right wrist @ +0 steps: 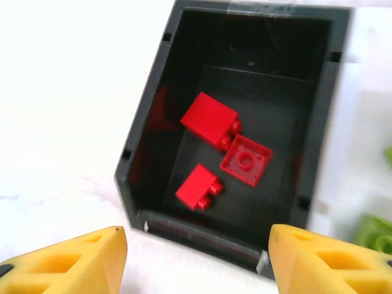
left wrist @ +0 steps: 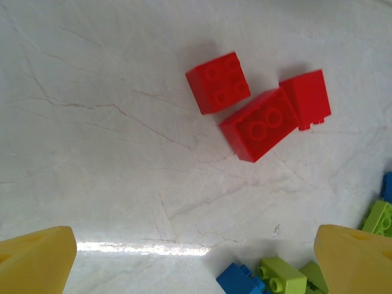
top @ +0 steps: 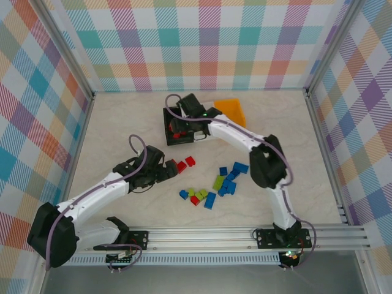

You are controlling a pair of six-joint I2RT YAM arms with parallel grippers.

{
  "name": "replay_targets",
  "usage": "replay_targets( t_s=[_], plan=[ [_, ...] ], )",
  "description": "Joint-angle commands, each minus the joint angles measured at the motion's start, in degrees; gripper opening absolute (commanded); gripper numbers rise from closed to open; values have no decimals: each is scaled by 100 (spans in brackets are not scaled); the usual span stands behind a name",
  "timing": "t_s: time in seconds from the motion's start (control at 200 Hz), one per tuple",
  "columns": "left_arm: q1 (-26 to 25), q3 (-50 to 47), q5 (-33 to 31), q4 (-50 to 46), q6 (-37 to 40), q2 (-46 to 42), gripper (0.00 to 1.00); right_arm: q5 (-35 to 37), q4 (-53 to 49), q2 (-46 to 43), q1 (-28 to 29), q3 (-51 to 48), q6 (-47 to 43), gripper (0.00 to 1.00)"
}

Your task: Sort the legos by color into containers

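Bins first. Black bin (top: 168,136) sits upper centre of the top view, with the orange bin (top: 231,110) just beyond it toward the upper right; contents of the orange one not readable. Right wrist view looks down into the black bin: three red bricks on its floor. One lies on its side (right wrist: 209,120), a square one shows a ring in its middle (right wrist: 246,160), and a smaller one sits nearer the front wall (right wrist: 197,186).

Right pincer (right wrist: 196,242) hangs over that bin, fingers spread, nothing between them.

Other legos lie loose on the table (top: 110,122), mid-frame:
- red ones (top: 185,163) just ahead of the left pincer (top: 165,171)
- blue cluster (top: 231,179) with a green one (top: 218,182) at its edge
- mixed bunch (top: 197,196) lower down

Left pincer fingers wide apart, empty. Left wrist view: three reds close together, two touching.
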Motion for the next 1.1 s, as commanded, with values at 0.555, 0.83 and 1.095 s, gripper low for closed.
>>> replay_targets(
  t_s=[0.555,0.83,1.095],
  plan=[
    [-1211,2056,451,-343,995,2685,84,413,584,-3838,-319,-4591,797,65],
    [-1661,1857,454,-851,1011,2626,76,441,544,-4184,-439,-4876,797,65],
    [-1689,1343,459,-841,798,2060,76,404,688,-4176,-447,-4894,820,65]
  ],
)
